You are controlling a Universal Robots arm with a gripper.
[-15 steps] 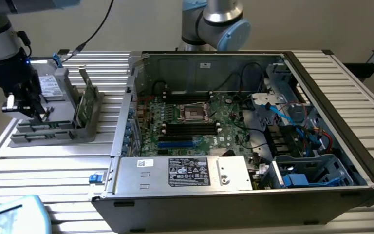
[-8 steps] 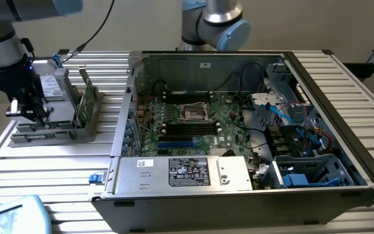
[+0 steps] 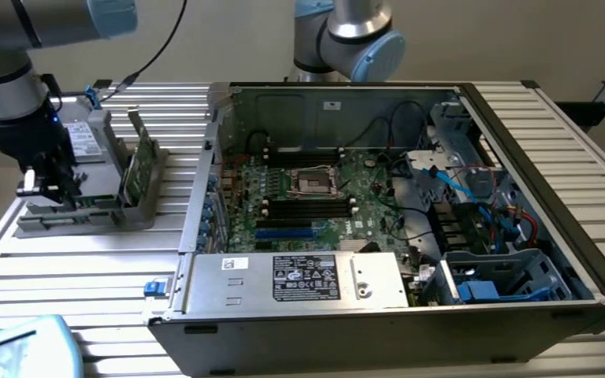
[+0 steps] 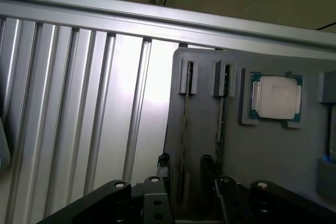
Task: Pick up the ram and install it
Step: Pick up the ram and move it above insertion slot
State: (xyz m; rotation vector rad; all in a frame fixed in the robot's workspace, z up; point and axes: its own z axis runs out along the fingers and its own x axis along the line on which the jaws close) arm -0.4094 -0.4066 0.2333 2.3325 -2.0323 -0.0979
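Item 1, at the exterior view's left: the gripper on the Universal Robots arm, lowered over a grey parts holder that sits on the slatted tabletop. Item 2, in the wrist view: the ram, seen edge-on as a thin stick standing upright in a notch of that holder, with a second similar stick in the next notch and a square silver processor chip lying flat beyond it. Item 3: the fingers, which we record as apart, 1 on each side of the ram and with a gap showing on both sides, so not clamped on it. Item 4, just beside the holder's right end: a broader green card standing on edge. Item 5, at centre: the open computer case, its motherboard exposed, with the black memory slots near the processor socket looking unfilled. Status, as we judge it: approach made and the ram straddled; grasp, lift, carry to the case and seating in a slot all remain outstanding.
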